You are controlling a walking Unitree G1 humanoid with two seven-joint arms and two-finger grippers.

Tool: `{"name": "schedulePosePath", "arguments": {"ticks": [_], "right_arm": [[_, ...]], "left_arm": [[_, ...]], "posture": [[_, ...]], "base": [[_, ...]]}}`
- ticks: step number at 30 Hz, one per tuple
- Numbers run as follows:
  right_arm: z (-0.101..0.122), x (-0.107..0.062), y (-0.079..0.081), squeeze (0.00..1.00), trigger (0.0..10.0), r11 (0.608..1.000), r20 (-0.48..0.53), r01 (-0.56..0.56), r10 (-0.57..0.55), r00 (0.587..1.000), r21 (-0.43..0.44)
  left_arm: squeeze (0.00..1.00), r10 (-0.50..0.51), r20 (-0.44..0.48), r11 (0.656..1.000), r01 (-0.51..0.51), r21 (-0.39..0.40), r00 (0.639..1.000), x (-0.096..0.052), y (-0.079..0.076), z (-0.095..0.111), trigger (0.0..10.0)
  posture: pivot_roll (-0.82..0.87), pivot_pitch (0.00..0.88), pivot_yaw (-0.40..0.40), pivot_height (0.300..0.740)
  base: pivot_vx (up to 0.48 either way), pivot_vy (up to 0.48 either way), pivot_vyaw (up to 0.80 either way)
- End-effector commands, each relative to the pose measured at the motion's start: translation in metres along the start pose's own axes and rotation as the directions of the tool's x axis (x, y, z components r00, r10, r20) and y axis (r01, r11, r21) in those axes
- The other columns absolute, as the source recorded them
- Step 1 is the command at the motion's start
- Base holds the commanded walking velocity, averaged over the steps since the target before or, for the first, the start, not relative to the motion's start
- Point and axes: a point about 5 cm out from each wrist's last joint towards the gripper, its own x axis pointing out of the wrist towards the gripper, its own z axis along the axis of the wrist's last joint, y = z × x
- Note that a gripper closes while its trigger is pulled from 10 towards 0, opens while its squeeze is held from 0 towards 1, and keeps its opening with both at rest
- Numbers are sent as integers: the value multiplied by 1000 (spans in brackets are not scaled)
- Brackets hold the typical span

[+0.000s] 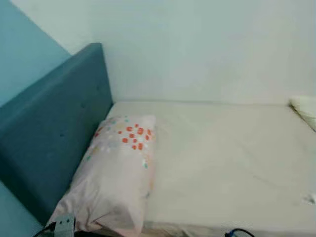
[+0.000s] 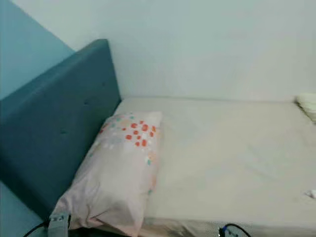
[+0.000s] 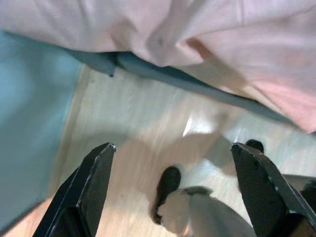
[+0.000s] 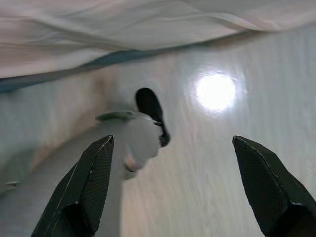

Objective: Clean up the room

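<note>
Two claws, both idle and empty: left claw (image 3: 170, 153) hangs with its black fingers (image 3: 89, 187) spread wide over pale wood floor (image 3: 133, 123), holding nothing; right claw (image 4: 170, 148) likewise wide apart, nothing between its fingers (image 4: 86, 187), above the same glossy floor with a bright light spot reflected on it. Each wrist view takes in one of the robot's own legs ending in a dark foot (image 3: 165, 190), and, beyond that, the hanging edge of the bed's pale pink cover with a strip of teal bed frame under it. Taking the bed (image 1: 227, 163) as landmark: both arms hang just off its near edge, low, not reaching over it. On the bed, at its head end, a pink pillow (image 1: 116, 177) with orange and teal dots lies lengthwise, touching the teal headboard (image 1: 49, 128). Sheet is flat, only lightly creased. At the bed's far foot-end corner, against the white wall, a cream-coloured soft thing (image 1: 305, 109) pokes in, cut off by the frame edge; cannot tell whether pillow or folded blanket. Small whitish scrap (image 1: 310, 198) on the sheet near the bed's near edge, foot end; too small to identify. Judgement: bed looks largely made and pillow placed; scrap and cream item may need attention, and the rest of the room cannot be assessed from here.
</note>
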Motion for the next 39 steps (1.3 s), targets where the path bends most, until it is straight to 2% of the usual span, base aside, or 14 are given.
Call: {"name": "schedulePosePath", "arguments": {"ticks": [1, 17, 28, 39], "right_arm": [[-3, 0, 2, 0, 10000, 1000, -8, -6, 6, 1000, -4], [-11, -2, -6, 0, 10000, 999, -46, 18, -20, 999, -36], [-17, -3, -9, 0, 10000, 998, -70, 32, -36, 997, -59], [-18, -3, -10, 0, 10000, 997, -68, 44, -49, 996, -67]], "left_arm": [[0, 12, -18, 999, -12, 30, 1000, -1, 2, -3, 10000], [0, -19, -32, 998, 21, 65, 999, 0, -6, -6, 10000], [0, -21, -43, 996, 25, 81, 999, -1, -5, -9, 10000], [0, -26, -41, 994, 30, 103, 999, 0, -6, -6, 10000]], "posture": [[45, 0, -26, 740], [40, 0, -17, 740], [39, 0, -20, 740], [37, 0, -18, 740]], "base": [[0, -480, 0], [0, -480, 0], [0, -480, -709], [0, -480, 0]]}}
